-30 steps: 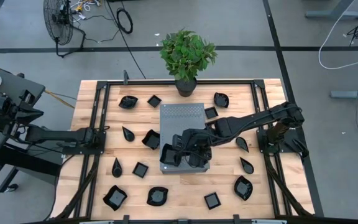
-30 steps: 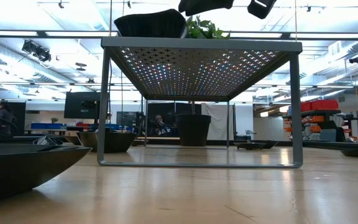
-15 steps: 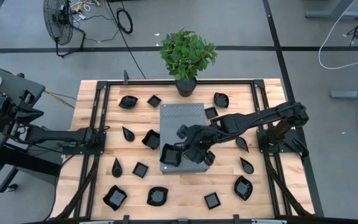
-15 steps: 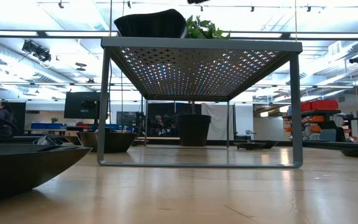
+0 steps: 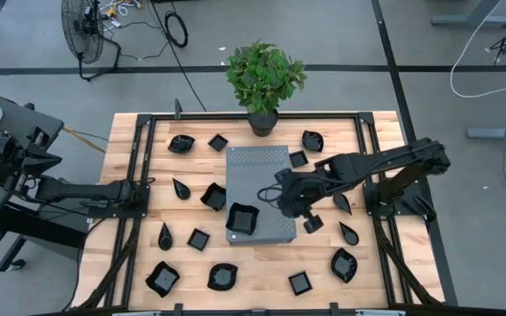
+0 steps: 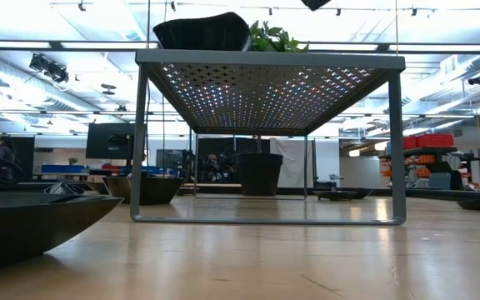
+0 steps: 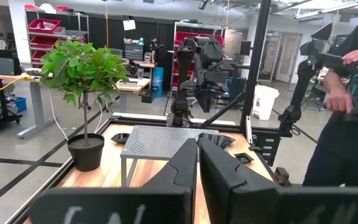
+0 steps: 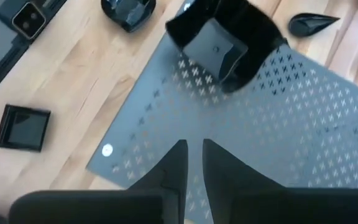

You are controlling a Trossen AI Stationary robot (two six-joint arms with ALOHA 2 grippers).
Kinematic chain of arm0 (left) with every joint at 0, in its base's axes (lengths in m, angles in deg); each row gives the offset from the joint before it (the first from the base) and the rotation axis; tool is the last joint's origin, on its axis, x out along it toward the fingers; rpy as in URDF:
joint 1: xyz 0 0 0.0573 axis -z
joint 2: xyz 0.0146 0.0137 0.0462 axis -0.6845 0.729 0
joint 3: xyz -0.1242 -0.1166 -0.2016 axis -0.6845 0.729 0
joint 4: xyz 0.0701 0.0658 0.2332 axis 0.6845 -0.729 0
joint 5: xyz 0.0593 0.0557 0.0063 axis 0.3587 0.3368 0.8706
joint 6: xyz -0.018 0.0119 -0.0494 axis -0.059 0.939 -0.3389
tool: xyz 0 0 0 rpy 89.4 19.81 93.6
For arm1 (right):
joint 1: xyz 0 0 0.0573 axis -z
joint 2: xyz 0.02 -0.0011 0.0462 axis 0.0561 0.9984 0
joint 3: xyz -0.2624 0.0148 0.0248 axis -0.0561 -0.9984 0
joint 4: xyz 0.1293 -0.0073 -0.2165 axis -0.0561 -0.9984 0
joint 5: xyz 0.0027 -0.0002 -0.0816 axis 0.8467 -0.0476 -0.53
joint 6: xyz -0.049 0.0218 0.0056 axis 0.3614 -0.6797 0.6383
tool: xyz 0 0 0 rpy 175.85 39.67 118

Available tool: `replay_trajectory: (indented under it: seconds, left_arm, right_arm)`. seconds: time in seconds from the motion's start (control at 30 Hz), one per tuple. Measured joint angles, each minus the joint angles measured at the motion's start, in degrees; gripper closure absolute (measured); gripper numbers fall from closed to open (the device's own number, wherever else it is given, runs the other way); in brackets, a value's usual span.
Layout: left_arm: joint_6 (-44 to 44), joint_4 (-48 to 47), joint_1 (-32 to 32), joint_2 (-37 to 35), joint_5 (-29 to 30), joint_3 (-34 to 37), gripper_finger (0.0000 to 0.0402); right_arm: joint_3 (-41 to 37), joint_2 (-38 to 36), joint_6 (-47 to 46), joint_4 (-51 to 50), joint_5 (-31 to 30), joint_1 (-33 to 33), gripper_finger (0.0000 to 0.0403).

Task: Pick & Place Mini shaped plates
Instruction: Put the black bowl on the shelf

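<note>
Wooden desk [image 5: 148, 132], slatted, framed by dark rails. At its far edge, a potted plant [image 5: 265, 79]. In the middle, a grey perforated stand [image 5: 257, 168], raised on thin legs (seen from the low view as a small table). On the stand's near-left corner, one glossy black mini plate [image 5: 242, 218], squarish, resting flat and free of any grip. Around the stand, more mini shaped plates scattered on the wood: a square one [image 5: 218, 142] at the far left, a teardrop one [image 5: 164, 235] at the near left, a rounded wavy-edged one [image 5: 222, 277] near the front edge. Right gripper [image 5: 279, 195] above the stand, just right of the placed plate and apart from it, jaws nearly together with a narrow gap, empty. Left gripper [image 5: 146, 191] parked off the desk, out beyond its left rail, jaws pressed shut, holding nothing.
</note>
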Motion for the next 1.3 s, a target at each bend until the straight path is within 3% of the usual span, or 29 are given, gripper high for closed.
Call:
replay_trajectory:
  seconds: [0.63,1.03,1.3]
  left_arm:
    - [0.0,0.0,0.0,0.0,0.0,0.0,0.0378]
    - [0.0,0.0,0.0,0.0,0.0,0.0,0.0378]
    - [0.0,0.0,0.0,0.0,0.0,0.0,0.0378]
  right_arm:
    - [-26.4,-18.4,-7.5,1.1,0.0,-4.0,0.0335]
    - [-32.3,-19.6,-10.1,3.9,0.5,-7.3,0.0261]
    - [-35.1,-19.5,-10.0,6.2,0.7,-10.2,0.0241]
